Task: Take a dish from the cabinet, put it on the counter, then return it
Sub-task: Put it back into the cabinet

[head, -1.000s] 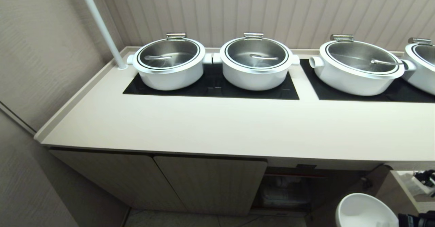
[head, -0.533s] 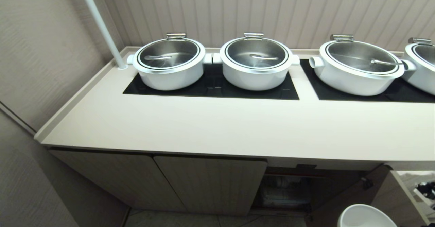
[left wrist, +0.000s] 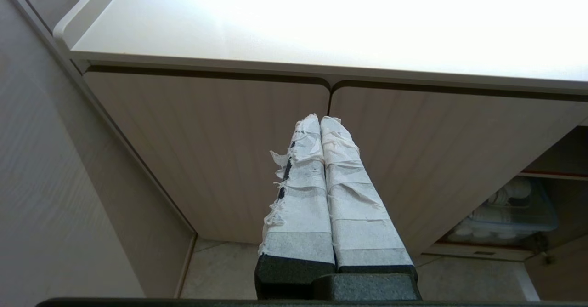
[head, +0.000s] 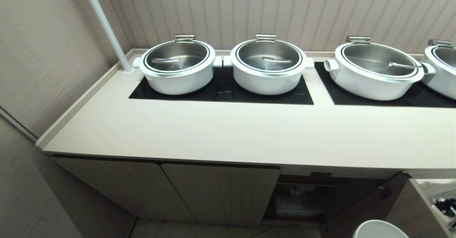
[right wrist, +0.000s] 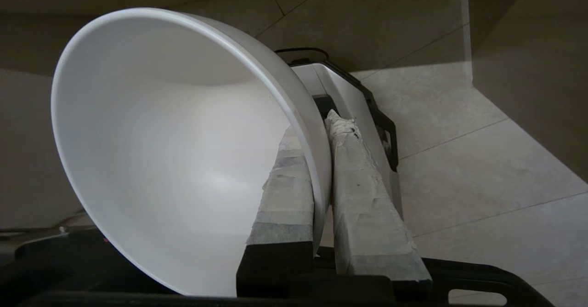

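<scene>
The dish [head: 379, 229], a plain white bowl, shows only as a rim at the bottom right of the head view, below the counter [head: 249, 134] and in front of the cabinet [head: 221, 191]. My right gripper [right wrist: 317, 127] is shut on the dish [right wrist: 174, 160], one taped finger inside the wall and one outside. The gripper itself is outside the head view. My left gripper [left wrist: 320, 119] is shut on nothing and hangs before the closed ribbed doors of the cabinet [left wrist: 220, 137], under the edge of the counter [left wrist: 321, 22].
Several white steel-lidded pots [head: 177, 66] stand on black glass panels [head: 221, 92] at the back of the counter. A white pole [head: 107, 27] rises at the back left. The cabinet's right compartment [head: 302, 198] is open, its door [head: 395, 202] swung out. Stacked white cups [left wrist: 510, 206] sit inside.
The dish has sunk toward the bottom edge of the head view, and the dark gripper body beside it has dropped out of view. The left arm has not moved.
</scene>
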